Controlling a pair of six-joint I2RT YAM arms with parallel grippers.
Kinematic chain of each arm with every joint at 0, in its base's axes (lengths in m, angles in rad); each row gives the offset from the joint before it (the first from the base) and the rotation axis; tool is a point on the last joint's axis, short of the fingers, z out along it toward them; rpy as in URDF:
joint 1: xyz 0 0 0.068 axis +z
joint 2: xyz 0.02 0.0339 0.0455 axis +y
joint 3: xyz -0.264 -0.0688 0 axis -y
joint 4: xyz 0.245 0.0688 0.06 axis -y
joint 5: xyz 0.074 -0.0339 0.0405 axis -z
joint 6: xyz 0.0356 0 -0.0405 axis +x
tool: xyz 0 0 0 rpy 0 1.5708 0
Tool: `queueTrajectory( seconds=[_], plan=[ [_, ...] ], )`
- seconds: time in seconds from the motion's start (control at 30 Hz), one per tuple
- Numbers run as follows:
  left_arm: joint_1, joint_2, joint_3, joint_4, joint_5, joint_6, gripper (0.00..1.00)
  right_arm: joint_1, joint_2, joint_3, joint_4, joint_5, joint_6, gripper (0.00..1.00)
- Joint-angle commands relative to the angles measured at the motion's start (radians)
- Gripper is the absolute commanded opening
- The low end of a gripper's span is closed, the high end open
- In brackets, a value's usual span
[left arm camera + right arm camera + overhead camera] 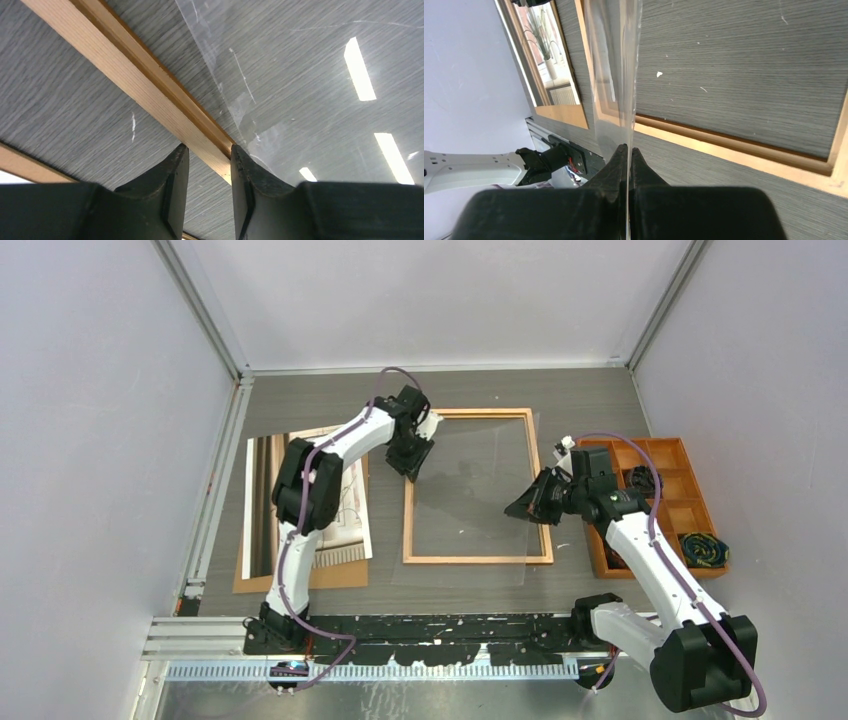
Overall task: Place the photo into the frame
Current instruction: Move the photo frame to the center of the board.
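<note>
Grey tabletop (320,395): left tool (207,150) spread astride the frame (115,60); right tool (629,148) pinches the clear pane (614,60).

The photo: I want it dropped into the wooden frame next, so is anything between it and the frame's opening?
Yes. The clear rectangular pane, pinched in the right gripper, hangs over the opening of the orange-brown wooden frame, and the left gripper straddles its left rail, the side facing the paper plant photo.

Before me, in the middle of the table (460,395), lies the frame (477,560), and the clear pane (470,495) lies over it. To its left the photo (350,520) lies on the backing board (300,580). To its right stands the tray (688,517).
</note>
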Motion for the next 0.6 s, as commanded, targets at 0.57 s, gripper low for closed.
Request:
queueTrajectory(
  seconds=[0.57],
  plan=[
    [0.073,-0.208,-0.076,-0.042,-0.064,0.091,0.57,-0.003,0.025,0.010,0.309,-0.182,0.152,0.01]
  ],
)
